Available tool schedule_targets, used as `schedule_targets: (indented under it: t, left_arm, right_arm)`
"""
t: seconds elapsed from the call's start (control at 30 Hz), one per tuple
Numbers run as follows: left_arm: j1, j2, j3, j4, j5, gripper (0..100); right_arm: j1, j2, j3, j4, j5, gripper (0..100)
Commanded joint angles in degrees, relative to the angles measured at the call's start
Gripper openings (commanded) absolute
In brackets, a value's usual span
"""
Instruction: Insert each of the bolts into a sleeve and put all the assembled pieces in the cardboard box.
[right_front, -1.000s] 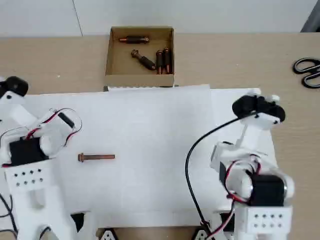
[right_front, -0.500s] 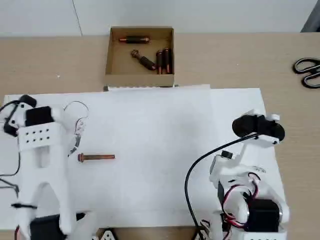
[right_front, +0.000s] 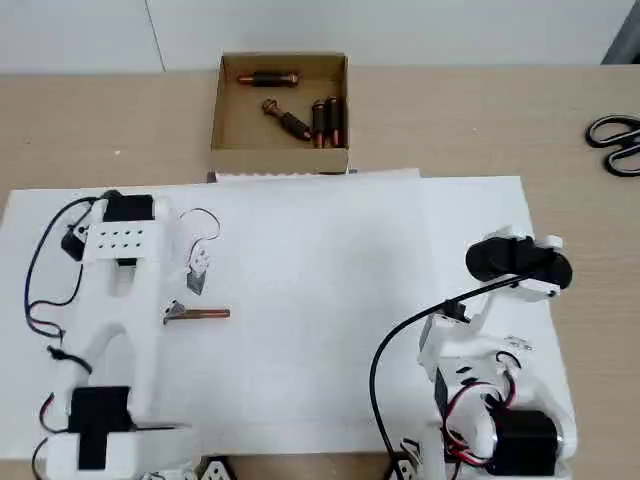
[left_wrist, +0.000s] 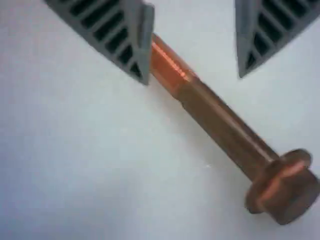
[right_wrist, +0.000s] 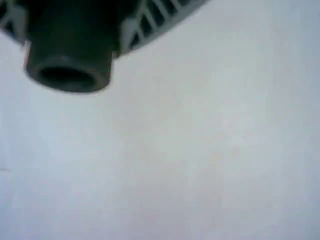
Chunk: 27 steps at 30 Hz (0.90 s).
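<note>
Copper-coloured metal bolt (right_front: 207, 314) with a flanged head lies flat on the white paper sheet (right_front: 330, 300) that covers the near part of the wooden counter (right_front: 480, 120), towards the sheet's left side. The left hand (right_front: 188, 295) hangs directly over it with its grey ribbed fingers (right_front: 200, 272) spread apart. In the left wrist view the bolt (left_wrist: 220, 130) runs slantwise between the fingers of that hand (left_wrist: 192, 70). One finger (left_wrist: 135, 55) overlaps the threaded end, and the flanged head lies free at the other end. Whether that finger touches the metal cannot be told.

The right arm (right_front: 490, 390) stands at the near right corner of the sheet, well apart from the bolt. In its wrist view the right hand (right_wrist: 75, 25) is clamped on a dark hollow cylindrical sleeve (right_wrist: 67, 65). The sleeve's open mouth faces the camera, above bare white paper.

The shallow brown cardboard box (right_front: 228, 140) sits on the bare counter just beyond the far edge of the sheet. Inside it are several copper-and-dark assembled pieces (right_front: 268, 78): one lies along the far wall, one sits at an angle near the middle, and two lie side by side by the right wall.

A pair of black-handled scissors (right_front: 615, 143) rests at the far right edge of the counter.
</note>
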Motion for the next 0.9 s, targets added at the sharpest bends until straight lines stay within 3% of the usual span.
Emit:
schedule_targets:
  t: [0.0,0.87]
  left_arm:
    - [-1.32,1.49,-2.24,0.26,0.18,12]
    - [-2.29,16.18,-2.24,-3.6,0.09,12]
  right_arm:
    - [0.57,-0.22,-0.26,-1.36,0.35,0.3]
    - [0.57,-0.04,-0.26,-1.36,0.44,0.3]
